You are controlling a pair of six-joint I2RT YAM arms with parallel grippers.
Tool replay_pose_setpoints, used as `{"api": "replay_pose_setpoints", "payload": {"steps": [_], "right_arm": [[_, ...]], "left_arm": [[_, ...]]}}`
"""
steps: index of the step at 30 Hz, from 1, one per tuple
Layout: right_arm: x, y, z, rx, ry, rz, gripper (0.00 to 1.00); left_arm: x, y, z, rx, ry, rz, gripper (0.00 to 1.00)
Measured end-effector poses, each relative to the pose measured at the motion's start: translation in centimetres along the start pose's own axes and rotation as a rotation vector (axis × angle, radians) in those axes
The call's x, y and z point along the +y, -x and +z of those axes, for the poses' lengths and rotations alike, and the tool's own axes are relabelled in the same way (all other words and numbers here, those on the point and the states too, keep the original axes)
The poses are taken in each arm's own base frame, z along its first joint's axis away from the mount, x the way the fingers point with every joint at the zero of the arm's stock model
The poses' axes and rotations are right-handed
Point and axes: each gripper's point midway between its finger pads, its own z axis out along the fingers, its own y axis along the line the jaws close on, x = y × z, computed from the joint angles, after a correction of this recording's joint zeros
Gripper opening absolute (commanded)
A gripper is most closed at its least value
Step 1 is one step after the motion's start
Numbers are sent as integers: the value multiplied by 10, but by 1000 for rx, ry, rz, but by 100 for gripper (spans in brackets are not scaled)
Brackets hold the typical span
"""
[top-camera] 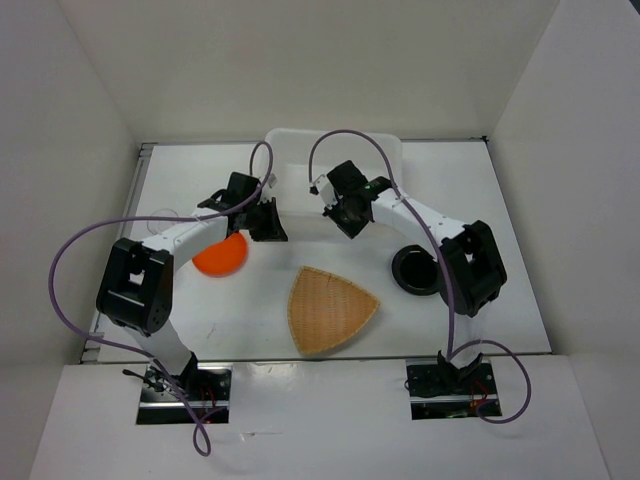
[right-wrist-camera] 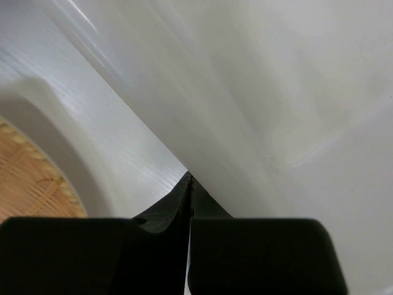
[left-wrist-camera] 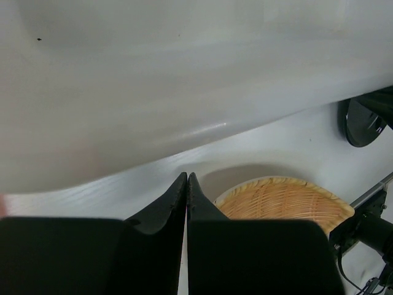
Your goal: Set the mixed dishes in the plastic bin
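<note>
surface: white table [top-camera: 230,320] | surround: white panel walls [top-camera: 300,60] | near edge: white board [top-camera: 320,420], two cutouts

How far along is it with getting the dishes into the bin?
Nothing looks done: the basket, orange plate and black plate all lie outside the bin. In hand: no dish; the left gripper and right gripper are both shut at the bin's near wall. Left: those three dishes, plus the clear cups, which I can't make out.

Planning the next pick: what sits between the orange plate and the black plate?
Top view: the woven basket tray, a little nearer the front of the table than the orange plate and black plate.
</note>
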Motion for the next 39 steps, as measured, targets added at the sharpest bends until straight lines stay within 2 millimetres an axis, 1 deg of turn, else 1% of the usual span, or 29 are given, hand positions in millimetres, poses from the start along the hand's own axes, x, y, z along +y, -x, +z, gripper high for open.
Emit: {"api": "replay_pose_setpoints", "payload": {"steps": [3,9,11,12,13,14,15,16,17,19,20,21,22,24,26,28,30,32,35,37,39], "right_arm": [[-6,3,4,3,-29,-1,0],[-15,3,4,6,-78,-7,0],[-16,4,4,6,-81,-11,0],[-15,4,3,3,-75,-13,8],[-12,5,2,-2,-60,-12,19],[-8,6,0,-9,-34,-14,33],[-2,6,-3,-15,0,-23,51],[5,5,-8,-28,34,-25,77],[13,0,-14,-38,70,-30,84],[30,-20,-29,-41,142,-64,97],[38,-34,-37,-34,174,-74,98],[45,-47,-44,-21,199,-86,98],[50,-57,-48,-12,219,-97,98],[60,-76,-52,17,260,-109,98],[69,-89,-50,47,308,-119,98],[77,-96,-47,66,350,-122,98],[85,-98,-46,72,403,-129,98],[94,-100,-43,79,458,-134,98],[105,-110,-35,123,525,-130,98],[111,-120,-28,169,566,-126,98],[117,-130,-21,216,613,-126,98]], "left_arm": [[0,2,0,-5,1,3,6],[0,2,-1,-6,1,4,6],[-2,3,-5,-10,0,6,11],[-3,3,-9,-14,-1,8,15],[-6,5,-15,-25,-4,14,26],[-10,8,-23,-42,-7,25,30],[-15,12,-34,-68,-11,37,33],[-21,17,-46,-97,-18,53,37],[-27,23,-61,-133,-28,69,40],[-40,36,-96,-216,-47,94,51],[-45,42,-112,-257,-55,106,64],[-49,49,-131,-304,-58,124,78],[-53,55,-148,-348,-62,138,91],[-58,61,-177,-418,-66,152,100],[-59,60,-200,-469,-62,167,100],[-58,56,-213,-488,-54,168,100],[-54,52,-219,-488,-37,158,100],[-47,46,-220,-470,-13,142,100],[-38,38,-226,-462,28,122,100],[-35,34,-235,-480,51,116,100],[-35,30,-249,-513,64,120,100]]}}
